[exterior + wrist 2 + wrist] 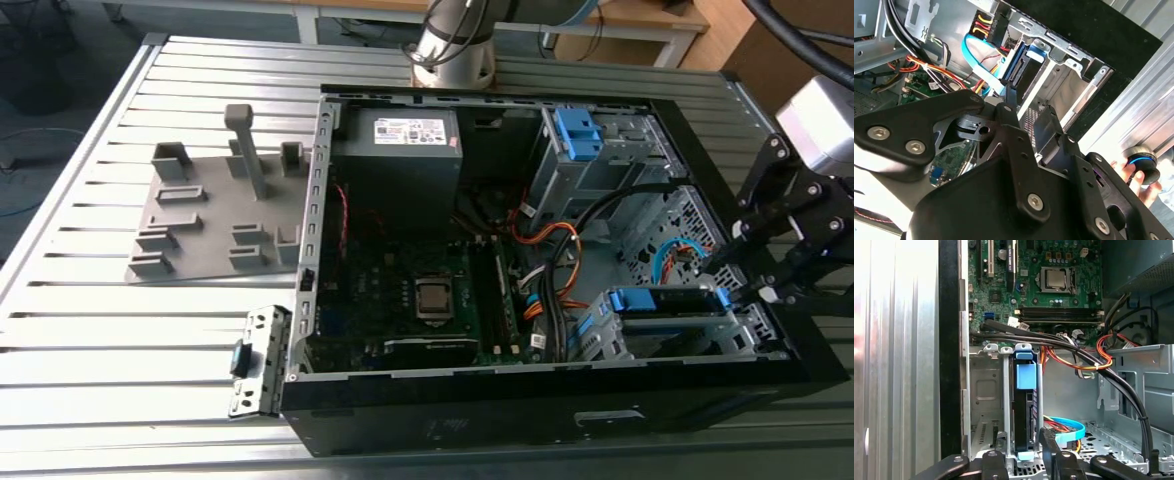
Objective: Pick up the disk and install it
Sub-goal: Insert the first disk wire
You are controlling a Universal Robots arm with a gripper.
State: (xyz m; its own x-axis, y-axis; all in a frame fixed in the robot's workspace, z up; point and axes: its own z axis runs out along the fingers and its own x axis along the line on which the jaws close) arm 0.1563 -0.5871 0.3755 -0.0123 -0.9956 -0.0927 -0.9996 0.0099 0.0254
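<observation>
The disk (667, 300) sits inside the lower drive bay of the open computer case (534, 400), at the exterior view's right, with its blue rails showing along its top. In the first wrist view the disk (1024, 405) stands on edge between the bay's metal walls, a blue tab on its end. My gripper (755, 275) hangs over the case's edge, next to that bay. Its black fingers (1050, 445) stand apart on either side of the disk's line and hold nothing. In the second wrist view the gripper (1029, 107) points at the bay, where the disk (1021, 62) shows beyond it.
The case lies on a slatted metal table (107, 330). A grey fixture plate (220, 215) lies at the exterior view's left. Black and orange cables (1079, 355) cross the case beside the bay. A grey box (400, 150) and a blue bracket (577, 130) sit further back. A person's hand (1134, 175) holds a black knob.
</observation>
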